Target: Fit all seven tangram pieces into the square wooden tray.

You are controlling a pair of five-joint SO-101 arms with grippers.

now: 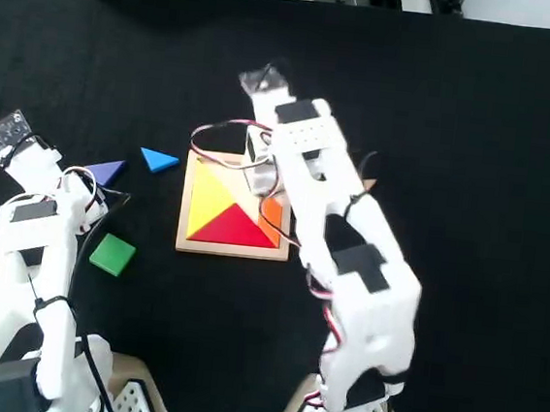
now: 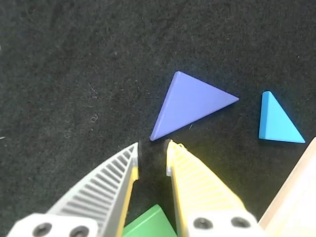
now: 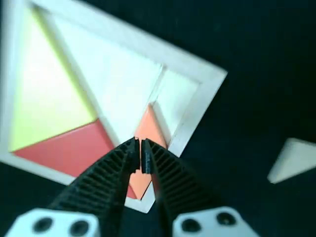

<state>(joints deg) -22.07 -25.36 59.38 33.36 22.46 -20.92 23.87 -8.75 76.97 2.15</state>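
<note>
Left end effector (image 2: 152, 144) hovers over black cloth (image 2: 74, 59).

Square wooden tray (image 1: 232, 251) lies flat mid-table. Three pieces are seated in it: big yellow triangle (image 1: 209, 198) on the left, big red triangle (image 1: 237, 229) along the near edge, small orange parallelogram (image 1: 273, 211) at the right edge. Loose on the cloth to the left are a small blue triangle (image 1: 159, 160), a purple triangle (image 1: 106, 171) and a green square (image 1: 112, 254). A pale piece (image 3: 295, 159), probably a triangle, lies off the tray's right side.
</note>
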